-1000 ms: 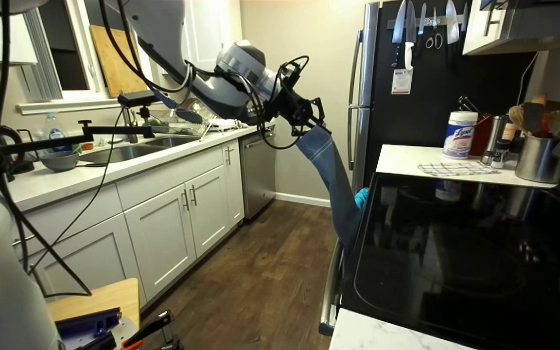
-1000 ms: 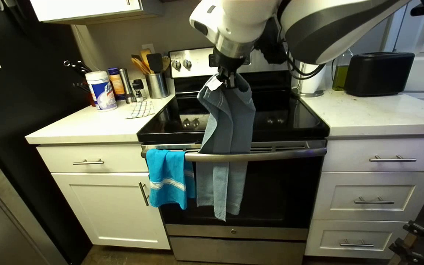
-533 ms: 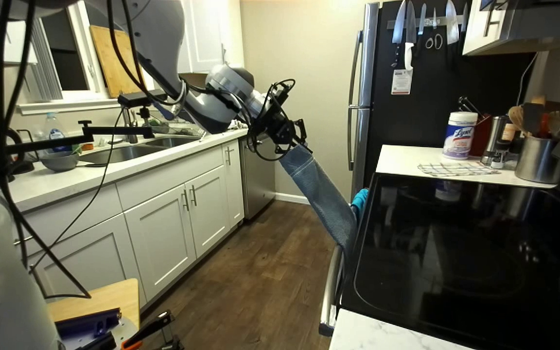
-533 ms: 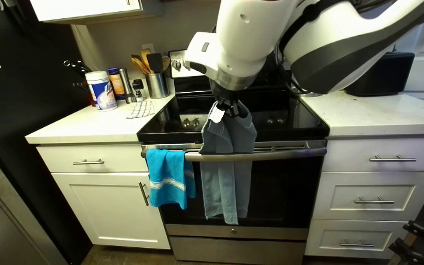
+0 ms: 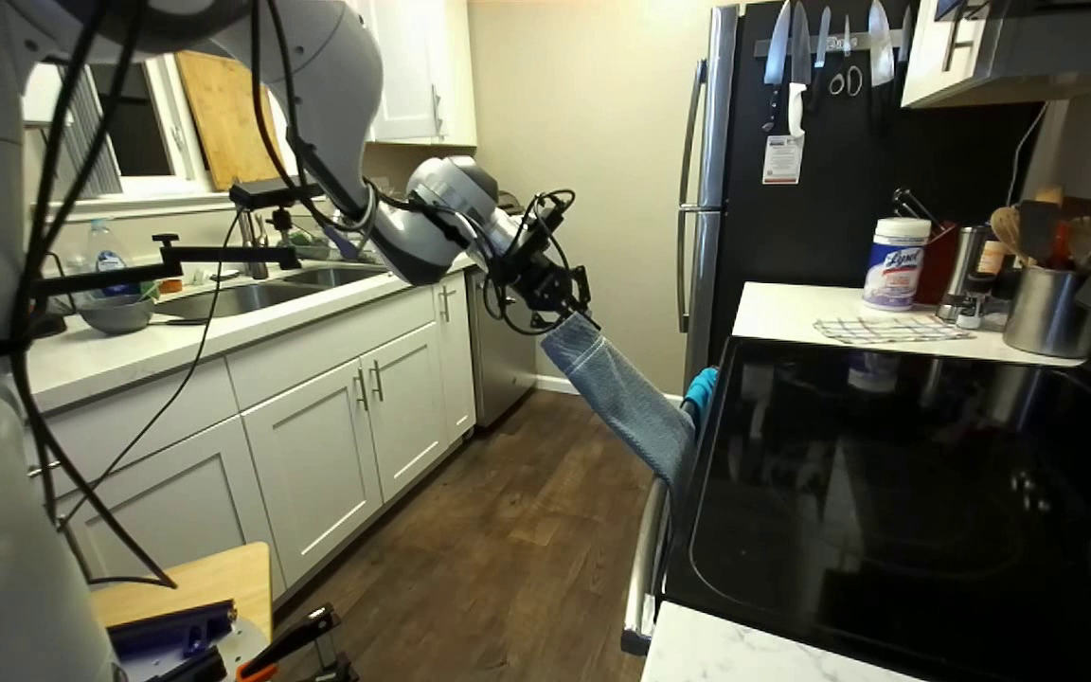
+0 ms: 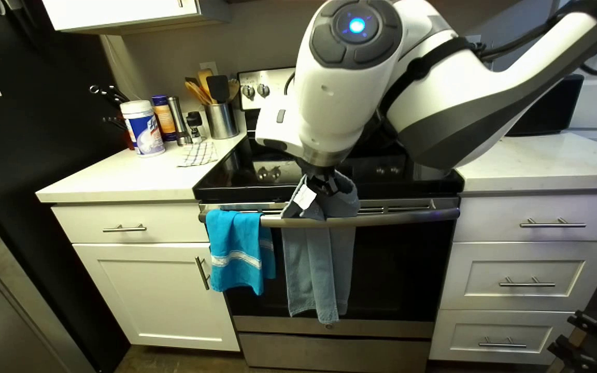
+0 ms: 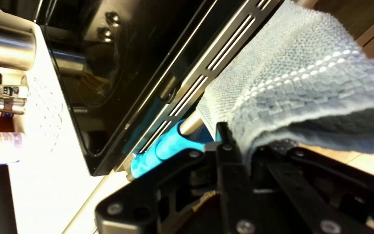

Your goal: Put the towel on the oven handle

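A grey-blue towel (image 6: 314, 269) runs down behind the oven handle (image 6: 397, 218); the handle crosses in front of it and its lower end hangs against the oven door. In an exterior view the towel's upper part (image 5: 626, 398) slants from the handle (image 5: 642, 568) up and away from the stove to my gripper (image 5: 585, 317). My gripper (image 6: 329, 185) is shut on the towel's top end, beside a white tag (image 6: 304, 197). In the wrist view the towel (image 7: 287, 71) is pinched between the fingers of the gripper (image 7: 247, 146), and its edge spreads to the right.
A bright blue towel (image 6: 236, 254) hangs over the handle's end beside the grey-blue one. The black stovetop (image 5: 867, 493) lies behind the handle. Counters (image 6: 138, 181) flank the stove, with a wipes canister (image 6: 143, 128) and a utensil pot (image 6: 222, 120). A fridge (image 5: 721, 170) stands beyond.
My gripper has moved down and away from the stove, holding the towel's top end. The towel's upper part now slants lower, and the hanging end sits slightly lower.
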`<action>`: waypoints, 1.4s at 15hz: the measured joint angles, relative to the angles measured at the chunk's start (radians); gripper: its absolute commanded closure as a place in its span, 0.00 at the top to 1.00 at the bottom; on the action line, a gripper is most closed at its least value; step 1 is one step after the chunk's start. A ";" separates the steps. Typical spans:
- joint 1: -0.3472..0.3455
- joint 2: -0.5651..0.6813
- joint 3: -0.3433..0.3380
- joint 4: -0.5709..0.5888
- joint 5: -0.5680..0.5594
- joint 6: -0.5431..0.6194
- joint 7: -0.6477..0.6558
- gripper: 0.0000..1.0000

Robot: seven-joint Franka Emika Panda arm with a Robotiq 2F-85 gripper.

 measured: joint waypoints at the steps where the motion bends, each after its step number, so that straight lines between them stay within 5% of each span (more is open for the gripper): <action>1: 0.006 0.022 0.000 0.008 0.000 -0.009 -0.012 0.01; 21: 0.150 0.238 0.071 0.202 0.127 -0.101 -0.226 0.01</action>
